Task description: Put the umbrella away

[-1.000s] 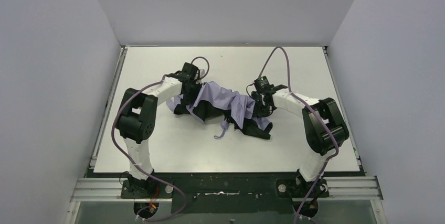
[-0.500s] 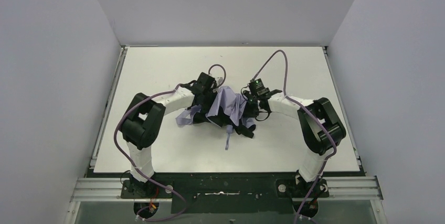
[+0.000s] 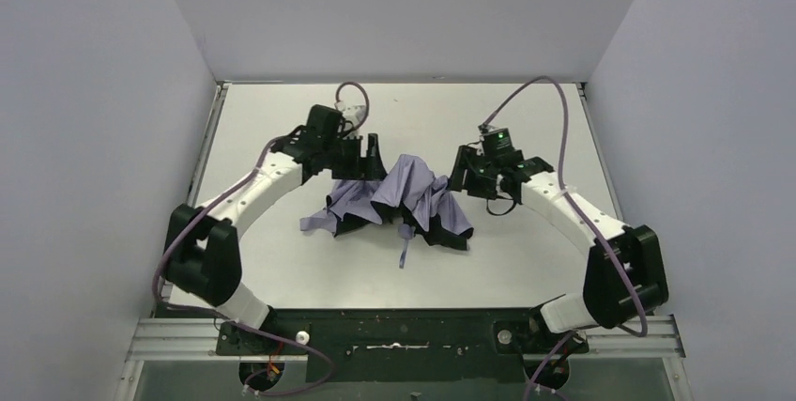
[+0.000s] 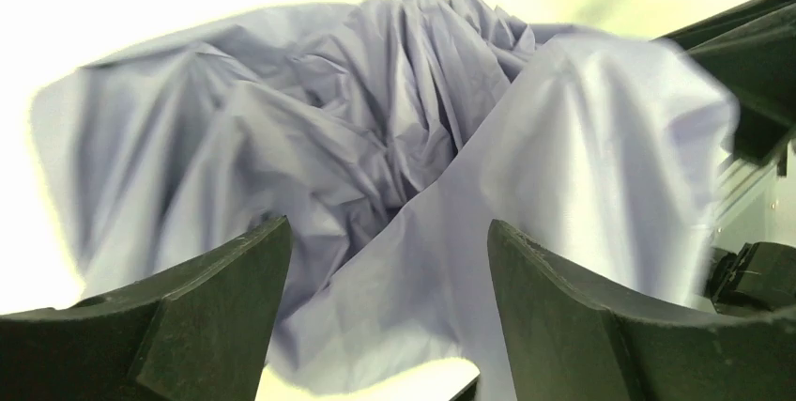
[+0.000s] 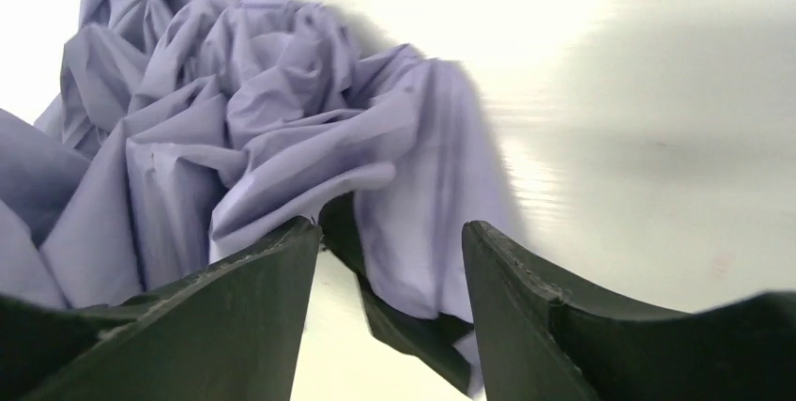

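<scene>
The umbrella [image 3: 399,199] lies as a crumpled heap of pale lavender fabric with black lining in the middle of the white table. Its thin lavender wrist loop [image 3: 404,253] trails toward the near edge. My left gripper [image 3: 368,159] is open and empty just left of and behind the heap; the fabric [image 4: 375,157] fills its wrist view beyond the fingers. My right gripper [image 3: 462,176] is open and empty at the heap's right edge; the fabric [image 5: 263,138] and a black flap [image 5: 404,326] lie in front of it. The shaft and most of the handle are hidden.
The white table [image 3: 282,260] is bounded by grey walls on the left, back and right. Purple cables [image 3: 540,100] loop above both arms. An aluminium rail [image 3: 404,335] runs along the near edge by the arm bases.
Both grippers have let go of the fabric and risen up and away from the heap. The fabric has dropped and settled into a compact pile on the table.
</scene>
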Robot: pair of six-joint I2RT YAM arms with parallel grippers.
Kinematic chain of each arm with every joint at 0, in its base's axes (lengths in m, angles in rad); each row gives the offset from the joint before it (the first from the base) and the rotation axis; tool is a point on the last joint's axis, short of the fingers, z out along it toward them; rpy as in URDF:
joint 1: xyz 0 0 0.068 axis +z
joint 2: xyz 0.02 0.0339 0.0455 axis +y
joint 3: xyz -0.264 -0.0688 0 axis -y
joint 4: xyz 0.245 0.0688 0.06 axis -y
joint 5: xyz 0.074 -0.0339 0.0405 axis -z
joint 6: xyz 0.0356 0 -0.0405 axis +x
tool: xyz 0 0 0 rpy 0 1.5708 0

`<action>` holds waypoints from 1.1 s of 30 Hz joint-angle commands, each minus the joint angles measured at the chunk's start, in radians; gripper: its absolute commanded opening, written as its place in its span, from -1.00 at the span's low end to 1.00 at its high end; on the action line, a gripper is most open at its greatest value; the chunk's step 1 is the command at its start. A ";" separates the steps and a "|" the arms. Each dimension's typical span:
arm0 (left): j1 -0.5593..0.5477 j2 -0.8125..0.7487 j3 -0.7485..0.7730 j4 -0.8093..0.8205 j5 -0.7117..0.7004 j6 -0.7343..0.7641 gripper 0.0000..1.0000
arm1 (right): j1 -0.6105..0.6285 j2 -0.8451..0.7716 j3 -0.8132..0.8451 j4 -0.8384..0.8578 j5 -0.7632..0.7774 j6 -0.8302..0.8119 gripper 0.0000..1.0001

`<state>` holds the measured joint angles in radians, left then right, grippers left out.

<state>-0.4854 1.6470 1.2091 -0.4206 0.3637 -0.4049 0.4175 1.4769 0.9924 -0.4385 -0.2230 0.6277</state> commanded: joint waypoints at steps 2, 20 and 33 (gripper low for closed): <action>0.117 -0.173 0.050 -0.147 -0.034 0.102 0.56 | -0.096 -0.123 -0.012 -0.155 0.094 -0.127 0.22; 0.272 0.146 0.137 -0.178 -0.208 0.112 0.42 | -0.039 -0.012 -0.154 -0.077 0.174 -0.067 -0.03; 0.077 0.169 -0.030 -0.056 -0.156 0.023 0.22 | 0.059 0.110 -0.188 0.213 -0.046 0.069 -0.05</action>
<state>-0.3553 1.8442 1.2377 -0.5575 0.1535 -0.3347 0.4667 1.5646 0.8249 -0.3878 -0.1677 0.6201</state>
